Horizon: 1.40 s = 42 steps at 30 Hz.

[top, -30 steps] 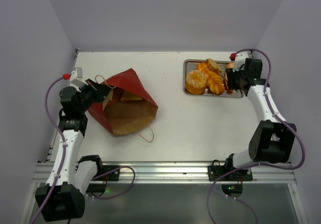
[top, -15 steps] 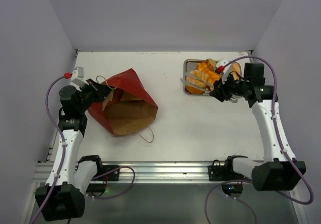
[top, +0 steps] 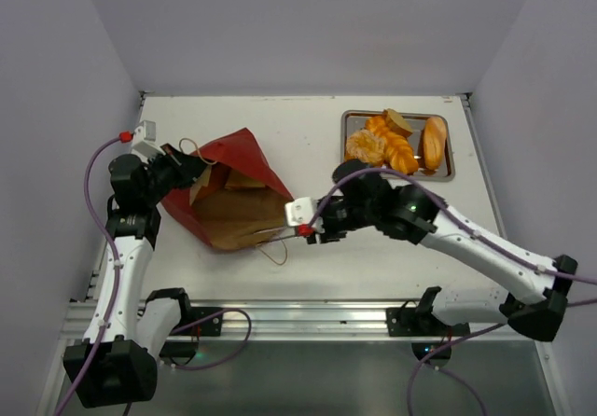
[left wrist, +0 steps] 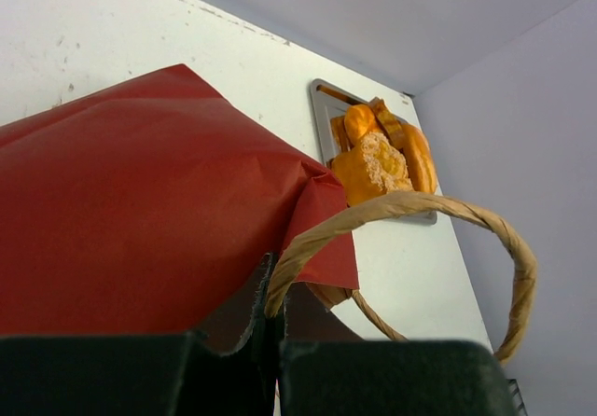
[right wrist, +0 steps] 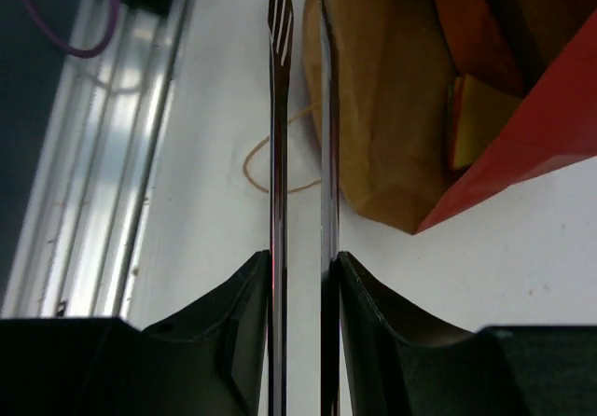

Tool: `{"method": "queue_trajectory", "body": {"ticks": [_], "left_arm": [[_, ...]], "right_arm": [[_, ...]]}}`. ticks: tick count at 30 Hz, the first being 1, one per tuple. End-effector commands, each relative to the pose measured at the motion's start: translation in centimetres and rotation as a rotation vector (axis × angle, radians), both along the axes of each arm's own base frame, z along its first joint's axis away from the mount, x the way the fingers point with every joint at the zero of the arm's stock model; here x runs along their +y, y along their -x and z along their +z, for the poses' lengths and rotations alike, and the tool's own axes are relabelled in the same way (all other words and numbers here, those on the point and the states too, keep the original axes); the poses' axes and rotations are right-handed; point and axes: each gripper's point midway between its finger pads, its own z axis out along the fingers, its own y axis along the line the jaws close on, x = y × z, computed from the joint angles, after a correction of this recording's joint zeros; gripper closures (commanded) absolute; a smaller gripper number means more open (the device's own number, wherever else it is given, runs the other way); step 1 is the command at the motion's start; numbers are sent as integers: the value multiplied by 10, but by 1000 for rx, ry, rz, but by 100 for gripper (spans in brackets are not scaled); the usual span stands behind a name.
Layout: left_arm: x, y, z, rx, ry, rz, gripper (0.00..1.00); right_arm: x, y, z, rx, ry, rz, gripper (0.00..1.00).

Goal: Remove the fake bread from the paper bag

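Observation:
The dark red paper bag (top: 233,187) lies on its side at the left, its brown mouth facing the near edge. A bread piece (top: 244,180) shows inside; in the right wrist view it is a yellow piece (right wrist: 471,117) in the bag (right wrist: 550,127). My left gripper (top: 187,169) is shut on the bag's rim at a looped handle (left wrist: 420,206), as the left wrist view (left wrist: 270,341) shows. My right gripper (top: 308,218) is shut on metal tongs (right wrist: 280,108), their tips just outside the bag's mouth. The tongs hold nothing.
A silver tray (top: 347,116) at the back right holds several orange bread pieces (top: 382,145). The bag's second handle (top: 275,253) lies looped on the table near the front rail (top: 298,315). Purple walls close in the table.
My right arm has swung from the tray across the table to the bag's mouth, carrying the tongs. The left gripper and bag have stayed put.

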Motion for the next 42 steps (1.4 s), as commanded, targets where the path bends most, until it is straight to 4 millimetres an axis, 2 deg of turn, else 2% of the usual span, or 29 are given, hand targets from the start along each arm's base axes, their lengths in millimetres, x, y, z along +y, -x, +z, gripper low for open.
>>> {"method": "queue_trajectory", "body": {"ticks": [1,2,3,4,6,7,11,14,20,23,29,42], "left_arm": [[1,-2,17,-17,32,14,100],[1,-2,19,-20,33,17,100],[1,-2,20,-21,33,17,100],[2,-2,21,-23,31,18,100],[3,-3,22,-24,24,20,100],[3,-3,22,-21,23,21,100],[3,-6,21,-20,18,24,100],[4,-6,20,-27,21,26,100],[3,-6,13,-26,36,27,100],[3,-7,11,-25,38,28,100],[3,-8,16,-34,45,29,100],[3,-7,18,-39,50,31,100]], "right_arm": [[47,-59,5,-248,-10,-264,63],[45,-77,4,-286,15,-363,64],[55,-90,-2,-297,36,-403,65],[63,-102,3,-314,3,-470,65],[63,-121,0,-372,30,-554,67],[69,-128,-5,-388,27,-576,67],[75,-137,-31,-439,94,-611,66],[76,-140,-46,-461,135,-619,64],[80,-134,-56,-433,167,-594,60],[82,-125,-58,-410,170,-563,60],[81,-107,-75,-408,219,-516,59],[82,-119,-101,-470,309,-560,58]]}}
